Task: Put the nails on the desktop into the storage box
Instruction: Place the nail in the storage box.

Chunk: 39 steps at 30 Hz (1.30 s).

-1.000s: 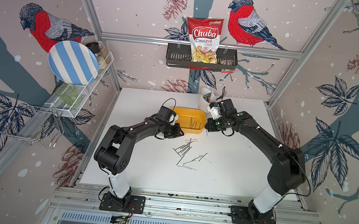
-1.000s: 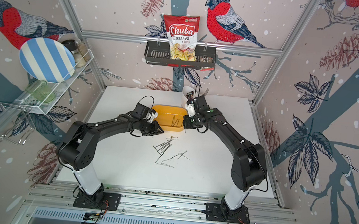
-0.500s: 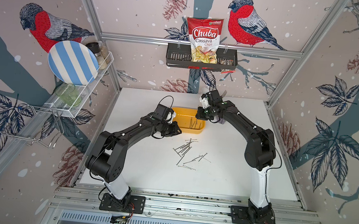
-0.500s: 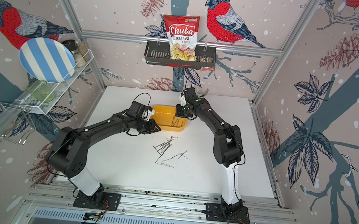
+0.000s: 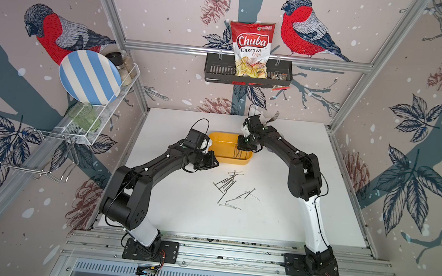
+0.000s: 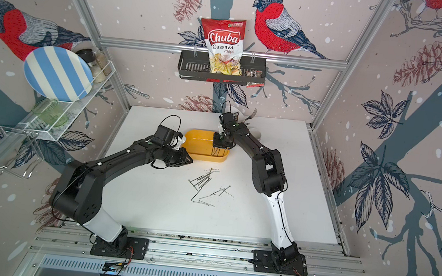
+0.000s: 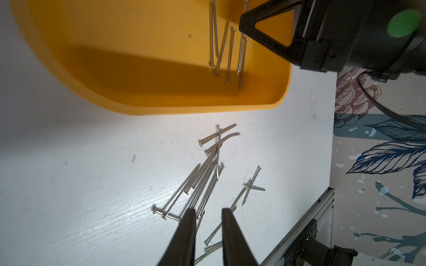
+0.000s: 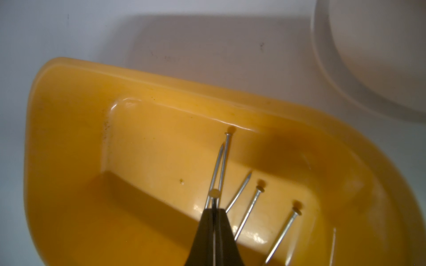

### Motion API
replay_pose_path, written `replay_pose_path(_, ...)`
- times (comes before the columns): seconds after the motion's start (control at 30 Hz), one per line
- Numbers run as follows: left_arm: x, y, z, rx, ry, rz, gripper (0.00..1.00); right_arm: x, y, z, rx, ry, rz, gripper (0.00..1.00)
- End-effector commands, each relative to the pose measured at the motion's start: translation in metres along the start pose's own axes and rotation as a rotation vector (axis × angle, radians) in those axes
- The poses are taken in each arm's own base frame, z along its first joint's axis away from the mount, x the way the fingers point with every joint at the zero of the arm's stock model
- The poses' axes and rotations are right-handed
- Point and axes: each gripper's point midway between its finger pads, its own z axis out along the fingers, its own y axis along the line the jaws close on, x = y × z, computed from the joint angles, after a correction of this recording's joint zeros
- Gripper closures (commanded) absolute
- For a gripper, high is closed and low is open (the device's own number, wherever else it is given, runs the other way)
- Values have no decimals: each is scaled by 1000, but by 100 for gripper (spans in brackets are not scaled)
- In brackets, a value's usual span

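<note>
Pinching one nail [image 8: 214, 193] in the closed right gripper [image 8: 214, 210] over the storage box [image 8: 60, 138]: release low, flat; left gripper [image 7: 208, 210] slightly parted, empty

Bright even light; top views bow at the edges; shadow darkens half the storage box [image 8: 69, 161]

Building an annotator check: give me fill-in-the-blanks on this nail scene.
The right tool is shut on one ____ over the storage box.
The left tool is ____ and empty, near the nails on the desktop.
The chips bag sits in a ____ wall basket.
Missing: nail; open; black.
</note>
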Motion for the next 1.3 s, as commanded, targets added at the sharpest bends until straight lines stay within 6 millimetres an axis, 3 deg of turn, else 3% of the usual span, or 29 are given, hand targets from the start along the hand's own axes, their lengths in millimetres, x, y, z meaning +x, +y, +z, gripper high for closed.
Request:
replay_pose_path(0.0,5,5,-1,-6,20,6,76,6,-5,7,29,23,27,93)
replay_pose_path(0.17,5,7,4,4,26,6,76,12,-9,13,42,45,30,88)
replay_pose_path(0.4,5,6,8,18,34,18,76,11,-6,4,50,41,25,82)
replay_pose_path(0.5,5,7,10,21,34,22,76,5,2,-10,55,16,-6,81)
replay_pose_path(0.6,4,7,12,26,29,26,76,-1,18,-36,63,-23,-76,80)
replay_pose_path(0.7,4,7,14,38,21,28,76,6,34,-66,66,-47,-163,79)
replay_pose_path(0.83,3,5,14,49,1,32,76,42,35,-98,55,-36,-214,75)
replay_pose_path(0.9,15,13,19,37,18,18,76,70,24,-104,60,7,-215,72)
replay_pose_path(1.1,32,10,32,27,40,23,76,158,-6,-111,82,130,-238,64)
replay_pose_path(1.27,47,-4,49,34,70,45,76,194,-13,-112,84,177,-283,59)
